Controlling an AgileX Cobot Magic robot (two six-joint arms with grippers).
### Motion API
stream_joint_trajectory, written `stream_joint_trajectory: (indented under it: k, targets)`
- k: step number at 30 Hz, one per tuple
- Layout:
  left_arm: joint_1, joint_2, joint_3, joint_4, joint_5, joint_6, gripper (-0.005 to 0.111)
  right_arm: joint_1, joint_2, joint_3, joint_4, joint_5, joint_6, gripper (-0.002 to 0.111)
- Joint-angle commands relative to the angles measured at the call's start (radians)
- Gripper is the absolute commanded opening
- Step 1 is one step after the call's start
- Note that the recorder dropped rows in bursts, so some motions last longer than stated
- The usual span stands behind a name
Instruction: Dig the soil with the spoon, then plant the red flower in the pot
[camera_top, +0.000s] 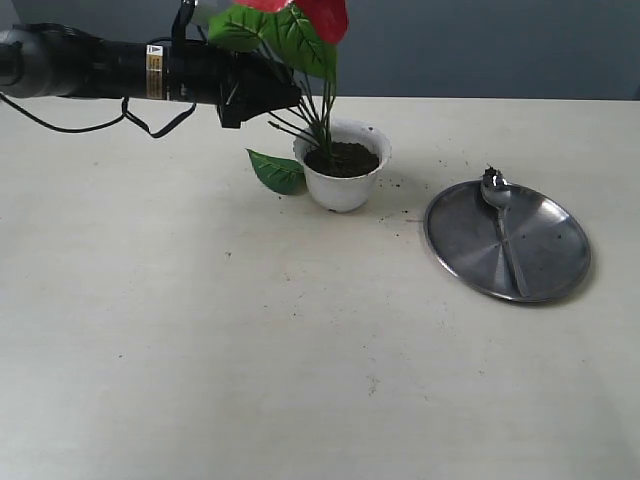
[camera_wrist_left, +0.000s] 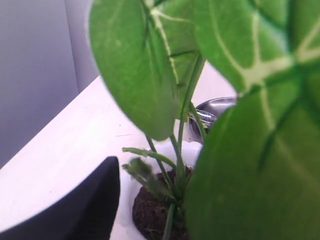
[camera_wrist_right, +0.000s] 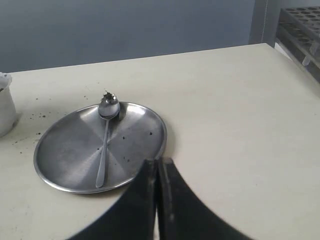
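The red flower (camera_top: 322, 14) stands upright with its thin stems (camera_wrist_left: 176, 165) in the dark soil (camera_top: 345, 158) of the white pot (camera_top: 343, 190). Broad green leaves (camera_wrist_left: 145, 60) fill the left wrist view. My left gripper (camera_top: 290, 98) reaches in from the left at stem height. Its one visible finger (camera_wrist_left: 85, 205) stands apart from the stems, and a leaf hides the other finger. The spoon (camera_wrist_right: 106, 135) lies in the steel plate (camera_wrist_right: 70, 145), with bits of soil at its bowl. My right gripper (camera_wrist_right: 159, 162) is shut and empty, well above the table and short of the plate.
The plate (camera_top: 470, 245) sits to the right of the pot. One green leaf (camera_top: 278, 170) rests on the table by the pot's left side. Soil crumbs dot the table between pot and plate. A dark rack (camera_wrist_right: 300, 30) stands beyond the table's far corner.
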Motion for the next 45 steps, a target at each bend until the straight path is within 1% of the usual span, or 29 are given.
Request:
stream_joint_trajectory:
  k: [1, 6, 13, 19, 25, 27, 29, 32, 37, 41, 45]
  targets:
    - [0.023, -0.010, 0.002, -0.002, -0.005, -0.007, 0.050, -0.004, -0.004, 0.002, 0.001, -0.010, -0.003, 0.000]
    - [0.037, -0.010, 0.002, 0.005, -0.005, -0.007, 0.050, -0.004, -0.004, 0.002, 0.001, -0.010, -0.003, 0.000]
    - [0.038, -0.010, 0.002, -0.001, -0.005, -0.007, 0.050, -0.004, -0.004, 0.002, 0.001, -0.010, -0.003, 0.000]
    - [0.020, -0.012, 0.002, -0.017, -0.005, -0.009, 0.050, -0.004, -0.004, 0.002, 0.001, -0.008, -0.003, 0.000]
    - [-0.016, -0.028, 0.002, -0.050, -0.005, 0.000, 0.049, -0.004, -0.004, 0.002, 0.001, -0.008, -0.003, 0.000]
    - [-0.029, -0.028, 0.002, -0.076, -0.005, 0.000, 0.044, -0.004, -0.004, 0.002, 0.001, -0.008, -0.003, 0.000]
    - [-0.039, -0.028, 0.002, -0.078, -0.005, 0.005, 0.032, -0.004, -0.004, 0.002, 0.001, -0.008, -0.003, 0.000]
    - [-0.060, -0.028, 0.002, -0.069, -0.005, 0.058, 0.017, -0.004, -0.004, 0.002, 0.001, -0.008, -0.003, 0.000]
    - [-0.100, -0.028, 0.002, -0.060, -0.005, 0.081, 0.000, -0.004, -0.004, 0.002, 0.010, -0.011, -0.003, 0.000]
    - [-0.124, -0.028, 0.002, -0.056, -0.005, 0.091, 0.000, -0.004, -0.004, 0.002, 0.010, -0.011, -0.003, 0.000]
    - [-0.127, -0.028, 0.002, -0.047, -0.005, 0.091, 0.000, -0.004, -0.004, 0.002, 0.010, -0.011, -0.003, 0.000]
